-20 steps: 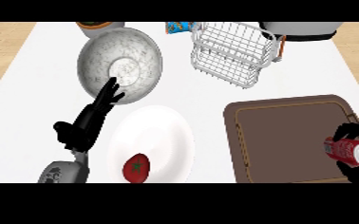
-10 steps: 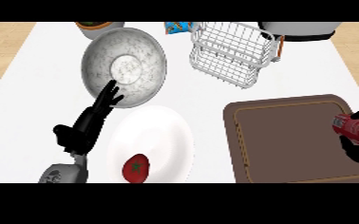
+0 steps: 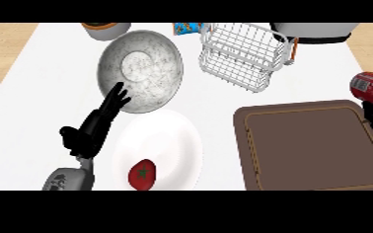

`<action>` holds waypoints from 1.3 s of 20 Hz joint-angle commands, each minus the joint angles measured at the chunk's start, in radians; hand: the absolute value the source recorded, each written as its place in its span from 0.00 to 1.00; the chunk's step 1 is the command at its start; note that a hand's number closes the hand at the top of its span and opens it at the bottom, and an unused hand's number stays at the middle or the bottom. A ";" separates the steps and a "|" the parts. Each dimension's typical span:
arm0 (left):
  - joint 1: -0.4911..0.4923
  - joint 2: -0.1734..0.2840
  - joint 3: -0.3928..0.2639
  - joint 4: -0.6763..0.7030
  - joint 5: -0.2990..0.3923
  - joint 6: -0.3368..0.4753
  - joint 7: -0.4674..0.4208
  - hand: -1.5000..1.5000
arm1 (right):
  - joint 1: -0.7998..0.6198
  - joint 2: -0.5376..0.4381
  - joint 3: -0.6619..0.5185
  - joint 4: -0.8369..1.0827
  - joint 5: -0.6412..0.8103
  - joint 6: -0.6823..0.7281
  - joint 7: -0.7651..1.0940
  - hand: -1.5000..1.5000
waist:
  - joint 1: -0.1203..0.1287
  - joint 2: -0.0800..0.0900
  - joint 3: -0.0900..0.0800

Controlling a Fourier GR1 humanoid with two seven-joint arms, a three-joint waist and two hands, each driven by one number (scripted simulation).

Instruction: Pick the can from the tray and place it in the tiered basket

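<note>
Fingers (image 3: 115, 98) straight over grey bowl (image 3: 157, 54)

A grey speckled bowl (image 3: 140, 70) lies at the left robot hand's (image 3: 93, 128) fingertips, a white plate (image 3: 166, 140) holding a tomato (image 3: 143, 173) just right of the hand.

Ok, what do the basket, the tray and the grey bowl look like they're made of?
Basket: white wire, probably coated metal, an open grid you can see through. Tray: matte brown, plastic or wood, no shine or grain to settle it. Bowl: grey and speckled, looks like stone or brushed metal.
</note>
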 commanded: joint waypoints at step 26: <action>-0.030 -0.045 -0.018 0.065 -0.046 0.006 -0.018 0.50 | -0.924 0.067 0.200 1.111 0.116 -0.346 0.112 1.00 | 0.029 0.015 0.000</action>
